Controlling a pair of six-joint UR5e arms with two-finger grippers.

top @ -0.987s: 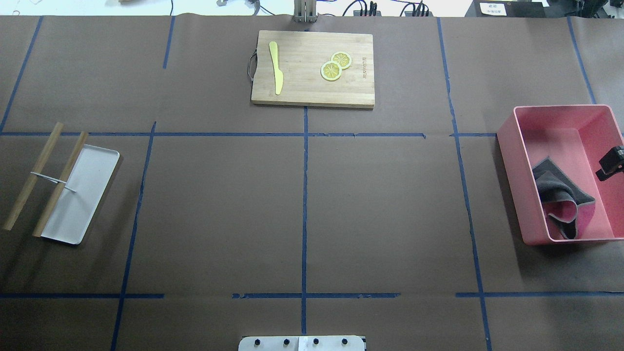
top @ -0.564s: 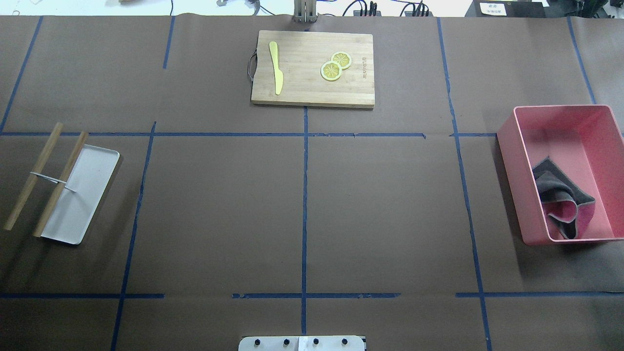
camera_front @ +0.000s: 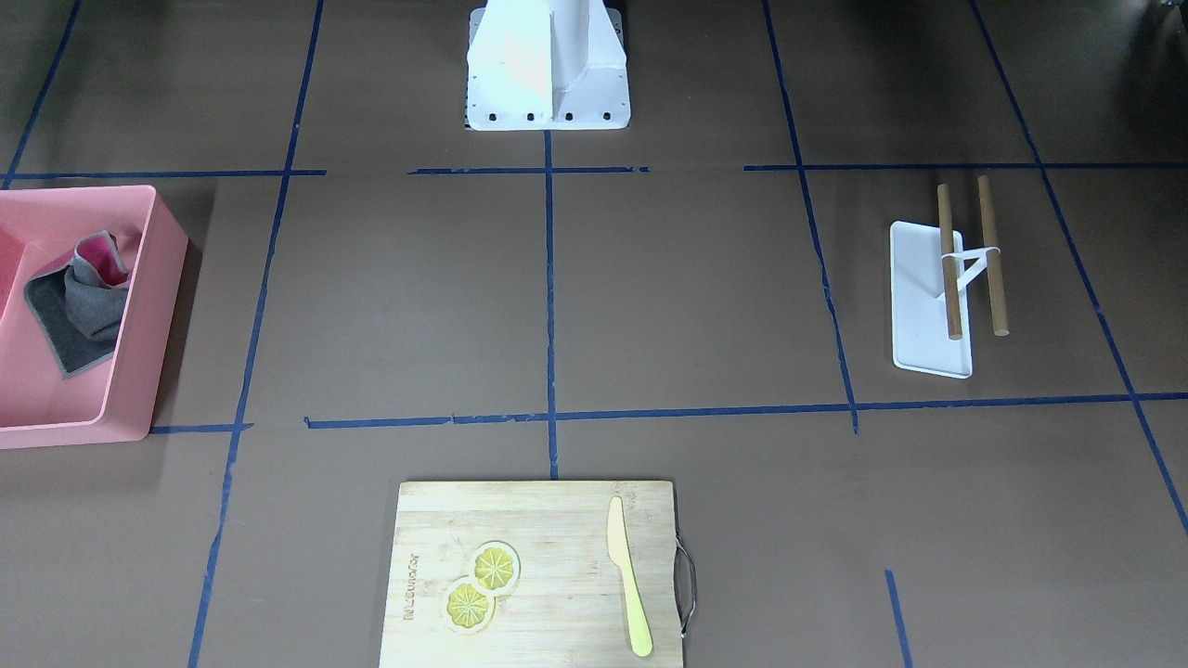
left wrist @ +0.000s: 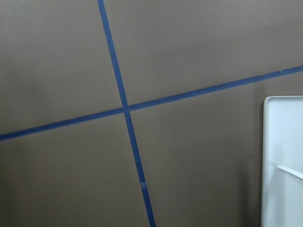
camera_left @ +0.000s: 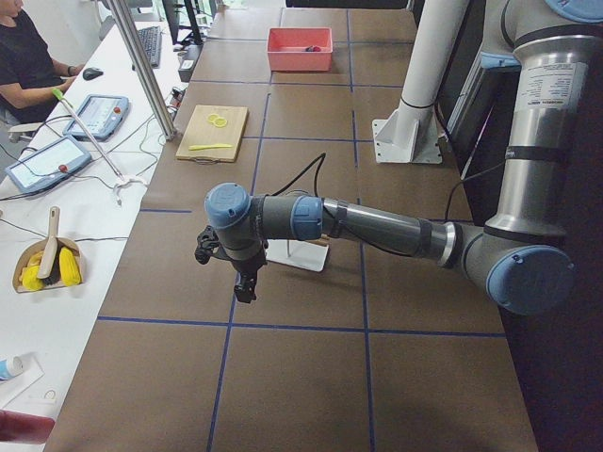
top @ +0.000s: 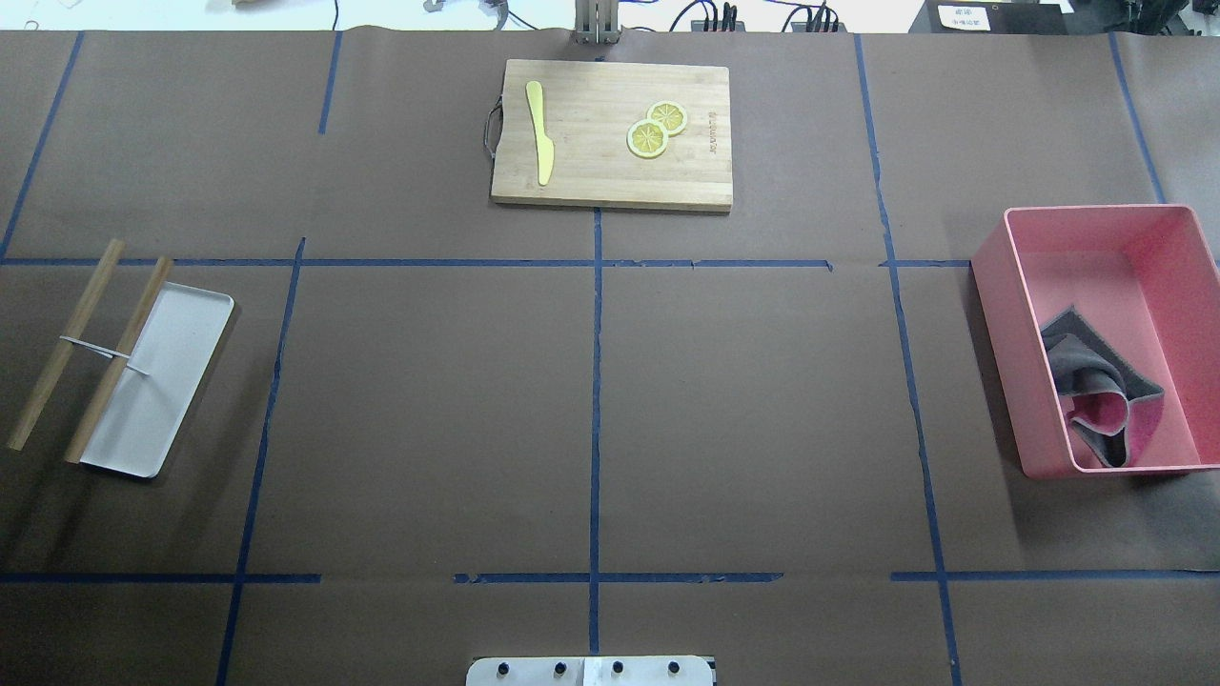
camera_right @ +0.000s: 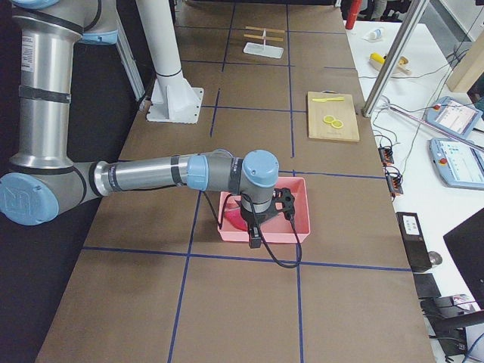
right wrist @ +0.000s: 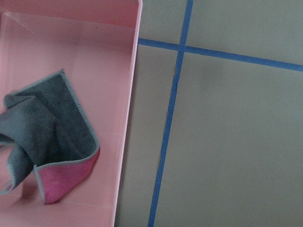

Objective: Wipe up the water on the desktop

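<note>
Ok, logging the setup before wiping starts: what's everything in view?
desktop: 1, brown with blue tape grid, under everything
cutting board: 1, pale wood, far centre
knife: 1, yellow, on the board
lemon slices: 2, yellow, on the board
bin: 1, pink, robot's right
cloth: 1, grey and pink, crumpled in the bin
tray: 1, white, robot's left
rods: 2, wooden, at the tray's outer edge
person: 1, dark top, at the side table
robot base: 1, white, near centre
left gripper: 1, dark, near the tray
right gripper: 1, dark, by the bin
</note>
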